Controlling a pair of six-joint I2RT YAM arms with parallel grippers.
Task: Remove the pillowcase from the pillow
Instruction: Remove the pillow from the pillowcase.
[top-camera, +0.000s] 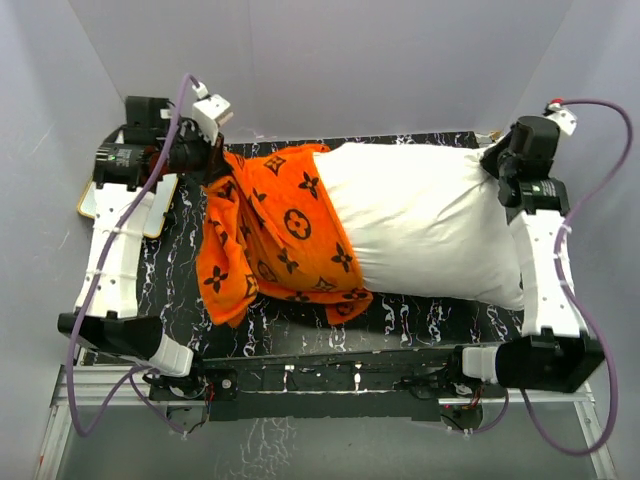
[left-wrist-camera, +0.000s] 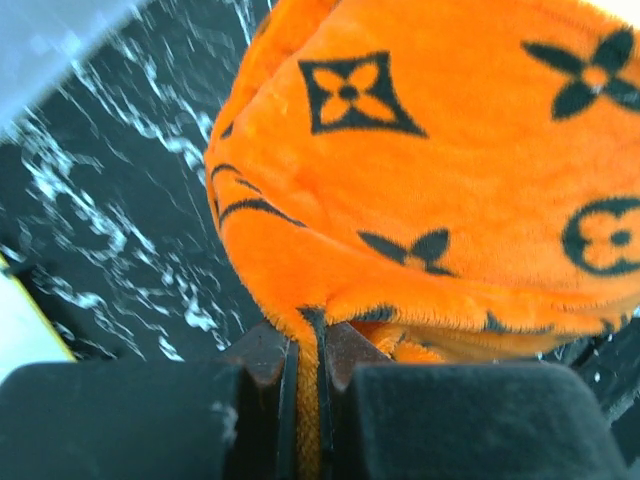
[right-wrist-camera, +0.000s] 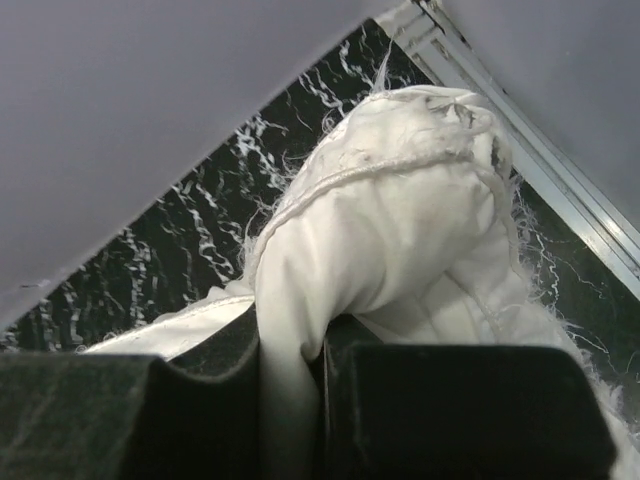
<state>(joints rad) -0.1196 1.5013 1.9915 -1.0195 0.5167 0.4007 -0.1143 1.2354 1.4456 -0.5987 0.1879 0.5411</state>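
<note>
Left tool (left-wrist-camera: 305, 345) is pinching the pillowcase (left-wrist-camera: 440, 180) edge; right tool (right-wrist-camera: 290, 350) is clamping the pillow (right-wrist-camera: 400, 240) corner, wall (right-wrist-camera: 150, 120) crowding close.

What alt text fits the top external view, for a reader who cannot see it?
A white pillow lies across a black marbled table, its left end covered by an orange pillowcase with dark brown motifs. The jaws of the left arm grip the pillowcase's far left corner; those of the right arm grip the pillow's far right end.
</note>
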